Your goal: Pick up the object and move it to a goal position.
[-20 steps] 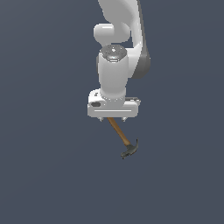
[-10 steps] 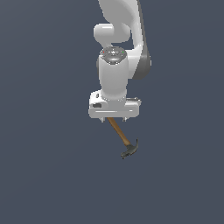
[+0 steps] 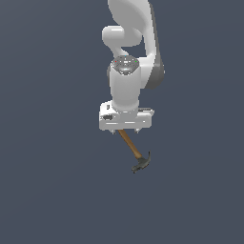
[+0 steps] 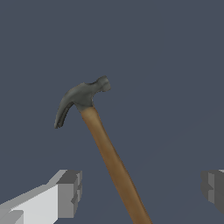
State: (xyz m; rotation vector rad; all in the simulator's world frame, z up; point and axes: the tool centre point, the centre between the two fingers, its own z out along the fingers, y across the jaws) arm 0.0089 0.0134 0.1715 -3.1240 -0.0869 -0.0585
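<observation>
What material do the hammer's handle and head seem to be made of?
The hammer's handle looks like wood: plain warm brown, matte. The head looks like metal: dark grey with a faint sheen. It is a simulator render, so both are guesses from colour only.

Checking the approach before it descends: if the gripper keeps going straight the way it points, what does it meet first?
Probably the hammer: its handle runs between the open fingers of the gripper, untouched. Depth is unclear.

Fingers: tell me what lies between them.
In the wrist view, the hammer handle runs between the two fingers, touching neither; the rest is bare.
</observation>
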